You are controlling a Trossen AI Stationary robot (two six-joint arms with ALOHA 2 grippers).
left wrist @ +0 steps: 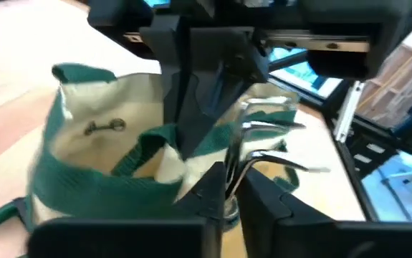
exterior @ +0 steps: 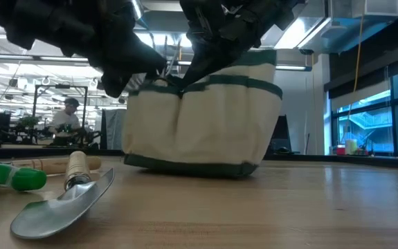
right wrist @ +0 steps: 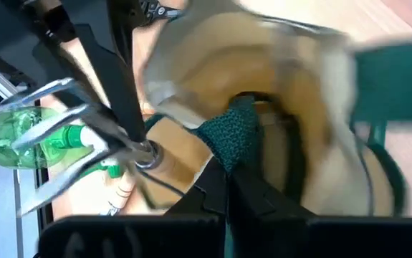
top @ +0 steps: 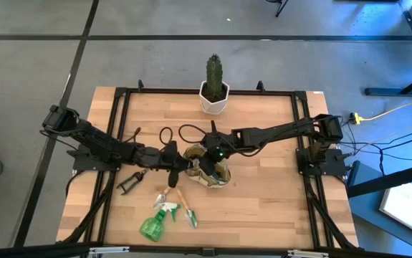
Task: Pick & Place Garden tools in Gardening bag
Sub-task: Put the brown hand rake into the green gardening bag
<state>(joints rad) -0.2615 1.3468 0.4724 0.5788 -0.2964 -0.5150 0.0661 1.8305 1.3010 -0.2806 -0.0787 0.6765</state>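
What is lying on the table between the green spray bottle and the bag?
In the high view, two wooden-handled hand tools lie on the table between the spray bottle and the bag.

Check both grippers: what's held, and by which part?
Left gripper grips a silver metal hand fork near its neck; right gripper pinches the tan gardening bag's green handle strap.

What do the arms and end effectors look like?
Both arms are dark, jointed and slim, mounted at opposite table edges. The right arm shows a small green light near its wrist. Black cables loop off the arms above the table. The left end effector has two flat dark fingers, as does the right end effector.
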